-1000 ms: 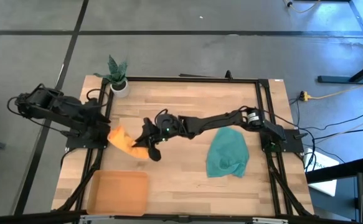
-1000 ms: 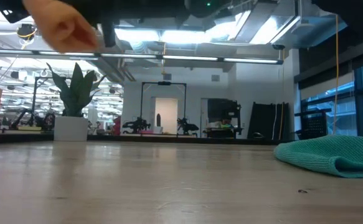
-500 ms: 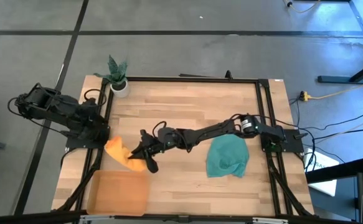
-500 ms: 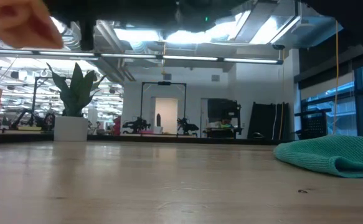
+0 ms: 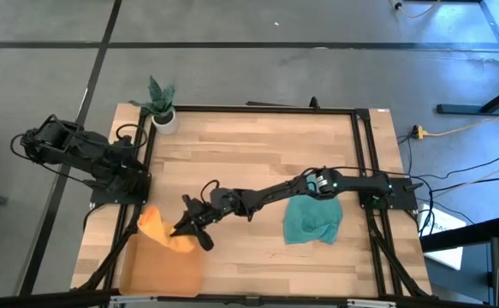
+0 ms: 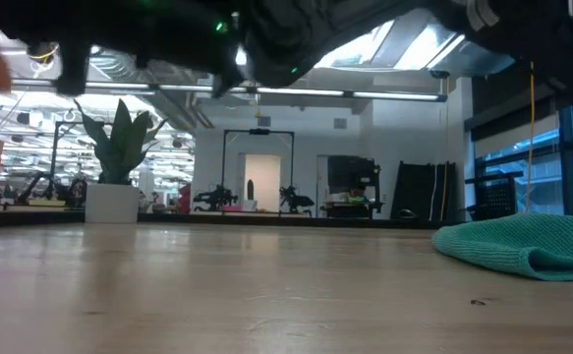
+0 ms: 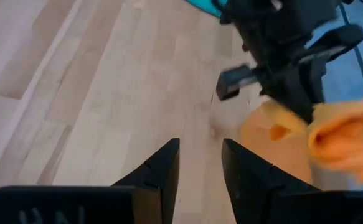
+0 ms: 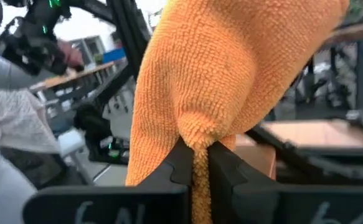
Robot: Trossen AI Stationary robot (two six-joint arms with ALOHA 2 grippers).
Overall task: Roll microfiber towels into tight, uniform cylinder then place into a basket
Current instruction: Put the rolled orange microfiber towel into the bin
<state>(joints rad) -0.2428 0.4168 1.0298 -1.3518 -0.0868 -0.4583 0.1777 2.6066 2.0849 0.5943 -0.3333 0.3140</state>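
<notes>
Orange towel (image 5: 159, 229) pinched in right tool (image 5: 191, 233) | basket (image 5: 138, 275) partly hidden

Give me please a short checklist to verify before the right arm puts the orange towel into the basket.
1. Grip: right gripper is shut on the orange towel. Ok.
2. Towel is a tight, uniform roll: it hangs bunched. Not ok.
3. Towel above the basket: it overlaps the basket's far edge, not the middle. Not ok.
4. Left gripper out of the way: back at the table's left edge, open. Ok.
5. Teal towel rolled: it lies crumpled on the table. Not ok.
6. Height over the basket: cannot tell.
</notes>
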